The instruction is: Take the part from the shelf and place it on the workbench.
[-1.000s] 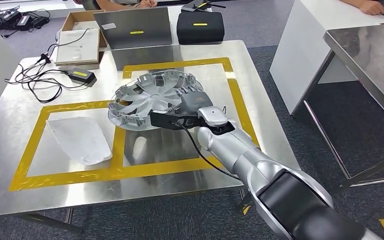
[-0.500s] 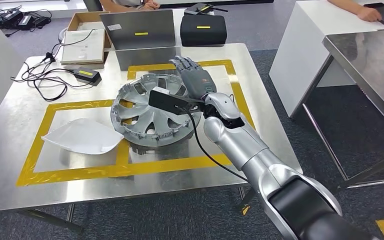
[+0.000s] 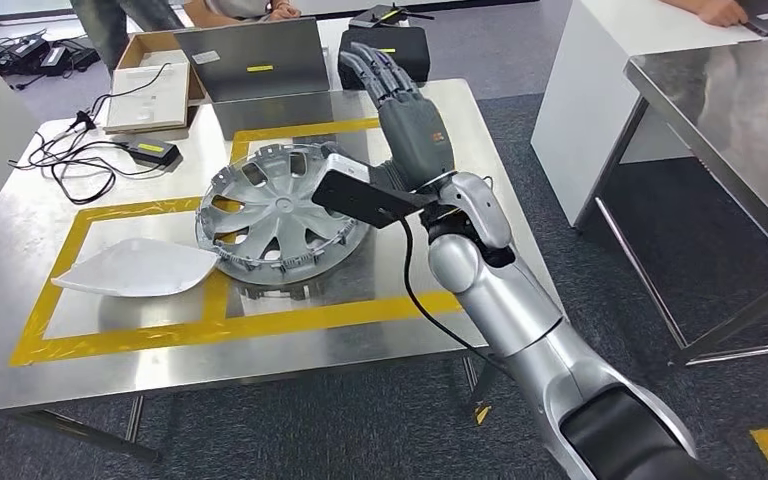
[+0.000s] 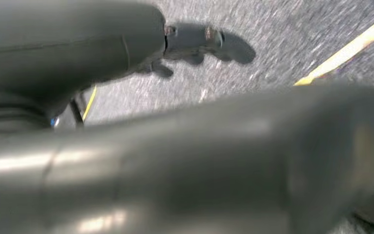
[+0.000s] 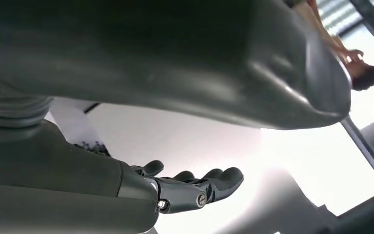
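The silver wheel cover [image 3: 278, 212] lies flat on the steel workbench [image 3: 20, 330], across the yellow tape, its edge touching a white curved panel [image 3: 135, 267]. The right hand [image 3: 405, 105] is raised above it, fingers spread, holding nothing. The left hand [image 4: 199, 44] hangs over carpet, blurred, so its grip cannot be told.

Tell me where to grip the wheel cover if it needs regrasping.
Grip the wheel cover at its near-right rim, coming in from the right hand's side. It lies flat on the workbench, its rim overlapping the white part on the left.
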`<state>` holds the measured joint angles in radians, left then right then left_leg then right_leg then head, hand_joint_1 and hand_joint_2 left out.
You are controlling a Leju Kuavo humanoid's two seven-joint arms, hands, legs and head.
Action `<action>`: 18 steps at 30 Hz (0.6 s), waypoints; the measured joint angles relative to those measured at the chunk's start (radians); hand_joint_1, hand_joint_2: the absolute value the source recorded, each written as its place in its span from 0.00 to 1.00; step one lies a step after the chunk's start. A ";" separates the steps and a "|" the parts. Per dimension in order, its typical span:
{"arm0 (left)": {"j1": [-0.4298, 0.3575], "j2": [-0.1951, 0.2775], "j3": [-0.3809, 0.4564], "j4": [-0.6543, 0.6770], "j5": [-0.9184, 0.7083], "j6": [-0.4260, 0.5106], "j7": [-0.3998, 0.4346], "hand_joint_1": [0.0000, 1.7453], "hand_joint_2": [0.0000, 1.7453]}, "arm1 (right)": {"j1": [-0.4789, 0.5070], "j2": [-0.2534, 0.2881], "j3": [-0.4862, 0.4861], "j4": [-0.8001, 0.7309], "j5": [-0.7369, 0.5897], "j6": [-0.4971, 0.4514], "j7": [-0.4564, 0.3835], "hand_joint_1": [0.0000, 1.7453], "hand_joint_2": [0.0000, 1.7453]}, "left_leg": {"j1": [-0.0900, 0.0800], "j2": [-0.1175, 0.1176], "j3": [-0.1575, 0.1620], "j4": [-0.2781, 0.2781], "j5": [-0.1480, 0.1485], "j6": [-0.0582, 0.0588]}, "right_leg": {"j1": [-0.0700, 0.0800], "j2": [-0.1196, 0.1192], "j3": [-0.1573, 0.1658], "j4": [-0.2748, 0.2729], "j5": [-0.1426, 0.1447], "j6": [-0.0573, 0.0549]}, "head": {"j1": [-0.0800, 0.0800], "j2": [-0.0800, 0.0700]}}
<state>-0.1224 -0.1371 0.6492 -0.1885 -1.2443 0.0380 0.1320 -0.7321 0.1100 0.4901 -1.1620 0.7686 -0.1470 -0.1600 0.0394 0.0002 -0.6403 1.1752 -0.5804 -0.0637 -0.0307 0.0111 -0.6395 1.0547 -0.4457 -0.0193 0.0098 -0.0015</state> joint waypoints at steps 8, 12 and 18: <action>-0.001 0.002 0.000 0.000 0.003 0.004 -0.003 0.00 0.00 | 0.036 -0.005 -0.019 -0.070 -0.026 -0.064 -0.042 0.00 0.00 | -0.025 -0.001 0.130 -0.094 0.012 0.035 | 0.019 -0.002 -0.072 0.001 0.068 0.006 | 0.000 0.000; -0.001 0.001 0.001 0.000 0.003 0.004 -0.005 0.00 0.00 | 0.048 -0.011 -0.026 -0.090 -0.013 -0.095 -0.042 0.00 0.00 | -0.033 -0.001 0.132 -0.135 0.033 0.059 | 0.017 -0.005 -0.073 -0.014 0.094 0.034 | -0.003 0.000; 0.003 0.001 0.001 0.000 0.006 0.006 -0.006 0.00 0.00 | 0.073 -0.022 -0.030 -0.109 -0.003 -0.123 -0.034 0.00 0.00 | -0.032 0.008 0.054 -0.138 0.106 0.085 | 0.018 -0.007 -0.143 0.247 -0.116 0.050 | -0.003 0.000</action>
<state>-0.1193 -0.1358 0.6504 -0.1885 -1.2387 0.0435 0.1262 -0.6591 0.0883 0.4597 -1.2713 0.7653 -0.2697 -0.1938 0.0073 0.0077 -0.5868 1.0371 -0.4740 0.0208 -0.0128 0.0045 -0.7826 1.3019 -0.5620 0.0310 0.0072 -0.0015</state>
